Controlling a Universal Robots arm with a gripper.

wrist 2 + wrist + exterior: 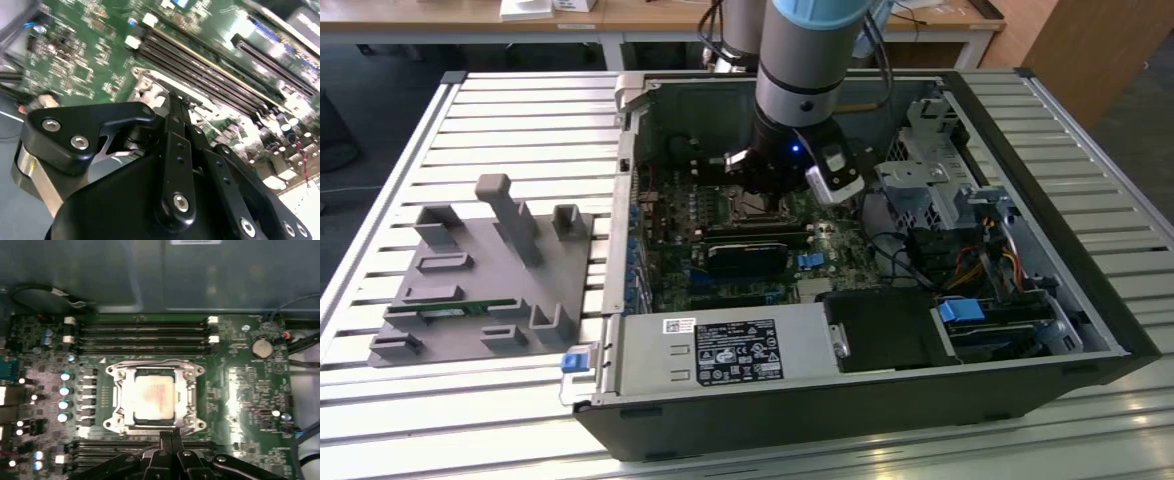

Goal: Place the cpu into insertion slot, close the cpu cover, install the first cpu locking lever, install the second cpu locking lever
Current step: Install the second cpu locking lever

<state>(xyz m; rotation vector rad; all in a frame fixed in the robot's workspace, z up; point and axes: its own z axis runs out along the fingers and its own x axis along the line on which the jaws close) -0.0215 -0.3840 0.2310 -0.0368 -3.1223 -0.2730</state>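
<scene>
In the first wrist view the cpu [154, 397] lies flat in the insertion slot [155, 429], its dull silver top facing up. The silvery cpu cover [117, 396] is down around it, framing the chip. My gripper [170, 435] hovers at the socket's edge with its two thin black fingers pressed together and nothing between them. The second wrist view has the gripper [176, 102] pointing at the socket's metal frame [145, 82]. In the exterior view the gripper [761, 195] stands low over the insertion slot [750, 210] inside the open computer case.
Long black memory slots [142, 332] run on both sides of the socket. A black card [747, 258] sits close by on the green board. Case walls [1107, 330], a drive cage [921, 180] and cables surround the arm. A grey fixture [480, 270] rests on the slatted table.
</scene>
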